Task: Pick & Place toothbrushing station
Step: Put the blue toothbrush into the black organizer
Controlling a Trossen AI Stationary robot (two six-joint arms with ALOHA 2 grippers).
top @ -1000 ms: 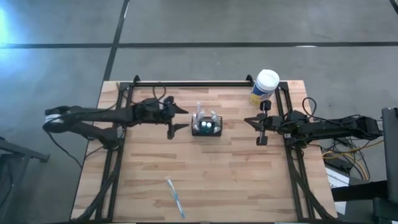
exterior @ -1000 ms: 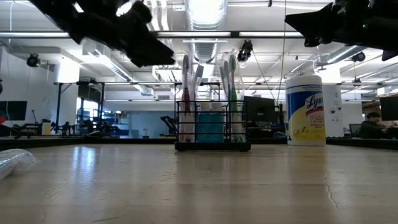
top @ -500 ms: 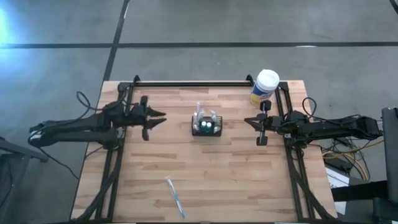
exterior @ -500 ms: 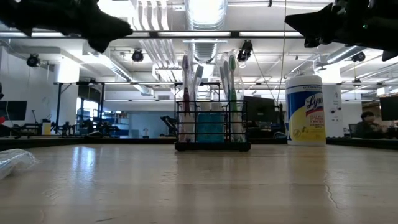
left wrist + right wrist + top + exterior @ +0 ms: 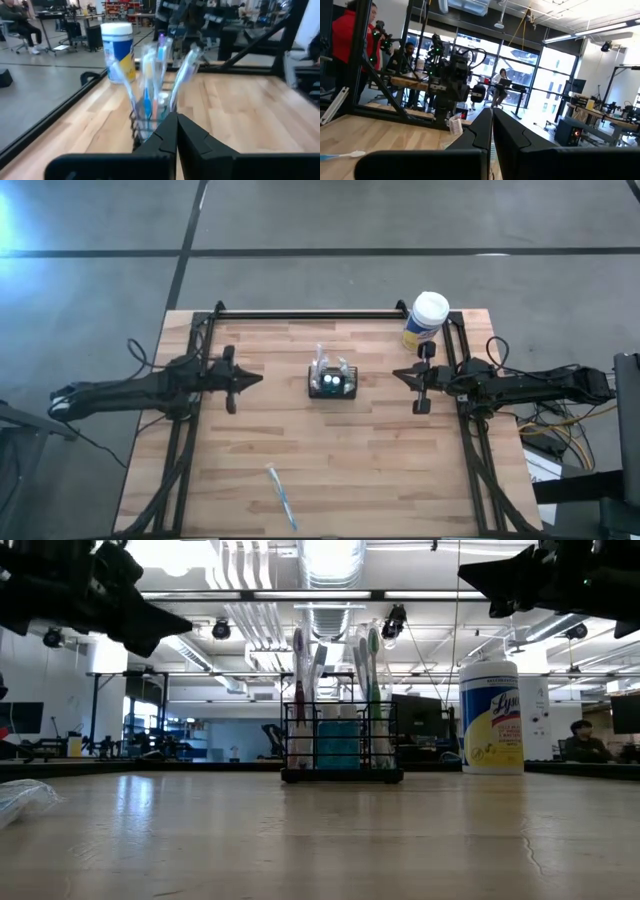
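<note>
The toothbrushing station [image 5: 333,381] is a small black wire-mesh holder with several toothbrushes upright in it. Its base rests on the wooden table near the middle, also in the low view [image 5: 340,745] and the left wrist view [image 5: 150,112]. My left gripper [image 5: 258,378] is shut and empty. It hangs above the table to the left of the station, pointing at it [image 5: 176,120]. My right gripper [image 5: 397,373] is shut and empty. It waits above the table to the right of the station [image 5: 492,112].
A white-lidded canister with a yellow label [image 5: 425,320] stands at the far right corner [image 5: 491,717]. A loose toothbrush [image 5: 281,496] lies near the table's near edge. Black frame rails [image 5: 300,314] run along the far, left and right sides. People show in the room beyond.
My left gripper has drawn back from beside the station toward the table's left edge, staying above the table. The station has stayed where it was.
</note>
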